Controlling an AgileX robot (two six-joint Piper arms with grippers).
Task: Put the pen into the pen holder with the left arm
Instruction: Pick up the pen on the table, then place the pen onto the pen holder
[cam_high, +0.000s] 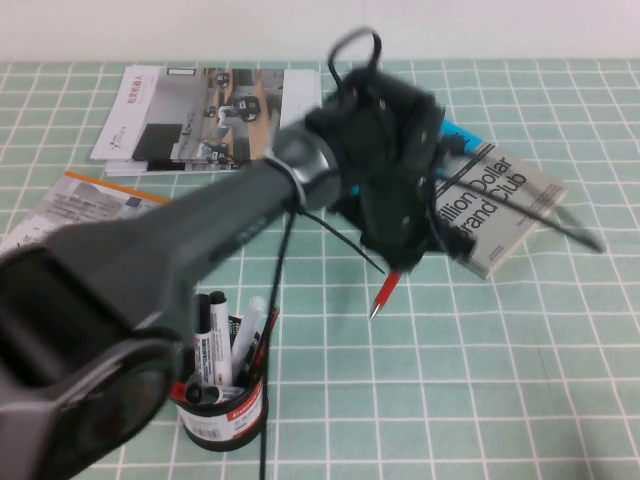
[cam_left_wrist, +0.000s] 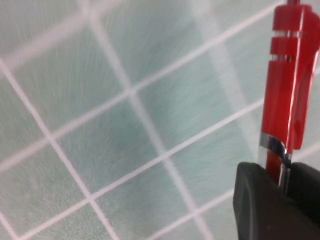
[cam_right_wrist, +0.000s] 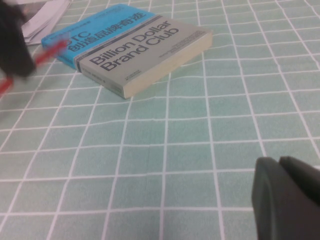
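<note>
The left arm (cam_high: 190, 240) reaches across the green checked mat (cam_high: 520, 380) with the pen (cam_high: 384, 293) pinched in the left gripper (cam_high: 400, 240), jaws closed on the barrel so that the silver tip points down and toward the holder (cam_high: 225, 405). The pen hangs clear of the mat, up and to the right of the holder and well apart from it, just in front of the grey book (cam_high: 500, 205). The holder stands at the near edge, left of the pen, already packed with black-capped markers (cam_high: 215, 340), which leaves little open mouth to aim for. Beyond the holder, two brochures (cam_high: 200, 115) lie flat on the mat. The wrist view shows the red clip end standing out past the black finger (cam_left_wrist: 265, 205), a grip low on the body that seems meant to keep the tip free for the drop. The carry looks roughly midway: the arm must bring the tip over the holder's rim before letting go. The right gripper (cam_right_wrist: 287, 197) sits low over bare mat to the right of the book, away from the work; its jaws are closed.
</note>
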